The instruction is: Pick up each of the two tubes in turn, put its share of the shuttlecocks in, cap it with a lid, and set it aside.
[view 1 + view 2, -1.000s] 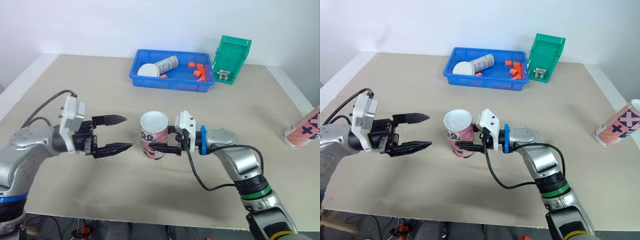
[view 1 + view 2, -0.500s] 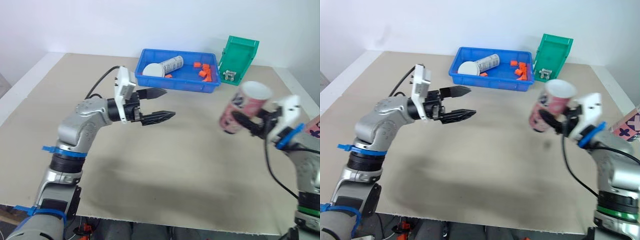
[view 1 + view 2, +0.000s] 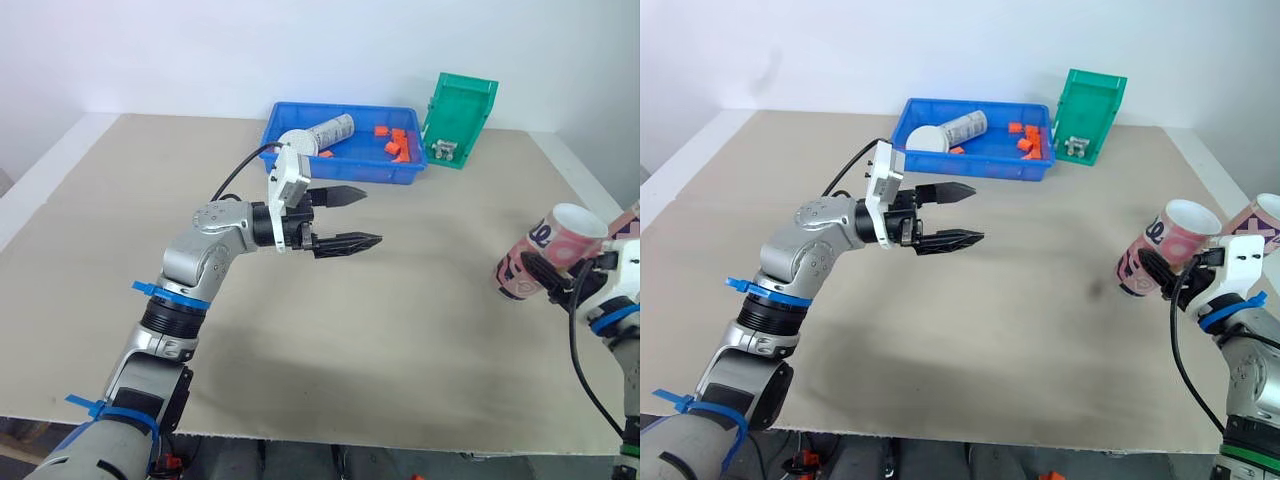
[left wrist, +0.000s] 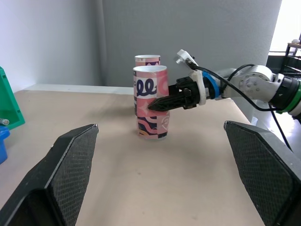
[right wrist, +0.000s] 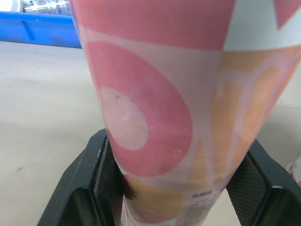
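Right gripper [image 4: 159, 104] clamped on an open tube [image 3: 548, 250] at the table's [image 3: 400, 340] right edge.
Second tube [image 3: 1257, 214] stands just beside it. Left gripper [image 3: 372, 215] hangs over mid-table, fingers wide apart, near the blue tray [image 3: 340, 172].

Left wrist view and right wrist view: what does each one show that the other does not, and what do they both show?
The left wrist view gives the whole pink tube from rim to base, the right gripper with its arm behind it, the top of a second tube behind, and a corner of the green bin. The right wrist view gives the tube's pattern from very near and the blue tray beyond it. Both have the pink tube with the right gripper's jaws shut on its sides, and the beige table.
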Robot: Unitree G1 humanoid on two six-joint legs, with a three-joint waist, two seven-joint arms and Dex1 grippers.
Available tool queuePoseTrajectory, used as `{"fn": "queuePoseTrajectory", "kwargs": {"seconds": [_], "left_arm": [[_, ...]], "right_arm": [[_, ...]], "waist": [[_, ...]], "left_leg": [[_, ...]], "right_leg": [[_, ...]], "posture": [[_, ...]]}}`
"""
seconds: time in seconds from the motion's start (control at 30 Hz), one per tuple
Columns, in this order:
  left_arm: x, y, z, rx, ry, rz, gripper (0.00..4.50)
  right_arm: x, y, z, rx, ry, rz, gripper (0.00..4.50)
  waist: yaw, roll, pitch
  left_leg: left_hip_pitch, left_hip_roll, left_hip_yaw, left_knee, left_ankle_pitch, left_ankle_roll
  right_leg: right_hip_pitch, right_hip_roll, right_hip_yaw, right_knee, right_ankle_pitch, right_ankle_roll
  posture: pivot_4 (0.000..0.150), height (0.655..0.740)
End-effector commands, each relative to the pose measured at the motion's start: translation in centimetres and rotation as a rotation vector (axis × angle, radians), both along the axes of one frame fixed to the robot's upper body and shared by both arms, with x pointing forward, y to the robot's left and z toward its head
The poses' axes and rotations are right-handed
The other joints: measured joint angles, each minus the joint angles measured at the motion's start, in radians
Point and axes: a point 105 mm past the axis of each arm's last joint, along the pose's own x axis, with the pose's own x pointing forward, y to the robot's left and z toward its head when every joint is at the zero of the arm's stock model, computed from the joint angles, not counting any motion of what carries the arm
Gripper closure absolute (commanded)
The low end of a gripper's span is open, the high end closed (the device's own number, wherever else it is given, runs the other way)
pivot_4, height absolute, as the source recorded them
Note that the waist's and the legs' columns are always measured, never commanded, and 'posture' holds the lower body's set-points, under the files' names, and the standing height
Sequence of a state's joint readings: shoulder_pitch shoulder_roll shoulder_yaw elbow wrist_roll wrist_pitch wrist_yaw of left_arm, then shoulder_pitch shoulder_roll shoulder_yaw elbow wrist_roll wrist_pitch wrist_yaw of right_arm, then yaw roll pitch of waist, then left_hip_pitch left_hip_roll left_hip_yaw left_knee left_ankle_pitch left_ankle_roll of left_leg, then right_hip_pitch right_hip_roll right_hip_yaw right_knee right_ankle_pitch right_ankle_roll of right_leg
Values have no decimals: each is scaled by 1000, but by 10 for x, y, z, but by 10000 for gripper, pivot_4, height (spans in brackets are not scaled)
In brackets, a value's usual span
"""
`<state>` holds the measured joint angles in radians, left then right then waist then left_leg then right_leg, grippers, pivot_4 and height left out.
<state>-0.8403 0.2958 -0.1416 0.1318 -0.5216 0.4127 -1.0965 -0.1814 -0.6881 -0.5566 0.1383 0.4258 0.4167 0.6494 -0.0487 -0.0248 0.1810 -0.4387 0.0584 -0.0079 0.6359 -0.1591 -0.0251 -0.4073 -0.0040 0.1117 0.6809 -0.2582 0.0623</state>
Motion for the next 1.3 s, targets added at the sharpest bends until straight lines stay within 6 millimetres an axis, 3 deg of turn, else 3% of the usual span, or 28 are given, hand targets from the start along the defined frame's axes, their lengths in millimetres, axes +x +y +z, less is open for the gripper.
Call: {"fn": "queuePoseTrajectory", "kwargs": {"seconds": [0.03,0.07,0.33,0.57,0.8,1.0,1.1,1.3], "left_arm": [[0,6,11,-17,-40,19,0],[0,7,11,-16,-41,22,0],[0,12,11,-13,-37,35,0],[1,32,0,41,-10,79,0],[6,90,-40,159,77,284,0],[1,139,-73,183,197,497,0],[-4,149,-83,189,235,551,0],[-11,155,-95,154,265,620,0]], "right_arm": [[-1,6,-24,-5,110,41,3909],[-1,6,-27,-18,123,43,939],[-16,0,-41,-65,243,66,939],[-37,-21,-32,-132,297,55,939],[-50,32,-14,-196,284,287,939],[-40,117,3,-180,152,555,939],[-29,138,6,-145,115,588,939],[-17,164,-14,-135,134,670,939]], "waist": [[0,-1,0],[0,0,0],[1,2,0],[1,2,0],[-6,2,0],[-6,0,1],[0,-2,2],[13,-3,2]], "left_leg": [[0,0,0,0,0,0],[0,-1,0,0,0,0],[-1,-3,0,-1,0,0],[-1,-4,-1,-2,0,0],[0,-3,0,-3,0,0],[1,-1,0,-2,0,0],[0,-1,0,-2,-1,0],[-4,-1,2,-2,-2,-2]], "right_leg": [[0,0,0,0,0,0],[0,0,0,0,0,0],[0,-1,2,0,-1,3],[0,-3,2,0,-2,5],[-1,-3,1,0,-4,1],[-1,-3,1,0,-3,0],[-1,-3,0,0,-2,-1],[-2,-5,-1,-1,-6,-1]], "posture": [[1500,7038],[1500,7038],[1500,7038],[1500,7038],[1500,7038],[1500,7038],[1500,7038],[1500,7038]]}}
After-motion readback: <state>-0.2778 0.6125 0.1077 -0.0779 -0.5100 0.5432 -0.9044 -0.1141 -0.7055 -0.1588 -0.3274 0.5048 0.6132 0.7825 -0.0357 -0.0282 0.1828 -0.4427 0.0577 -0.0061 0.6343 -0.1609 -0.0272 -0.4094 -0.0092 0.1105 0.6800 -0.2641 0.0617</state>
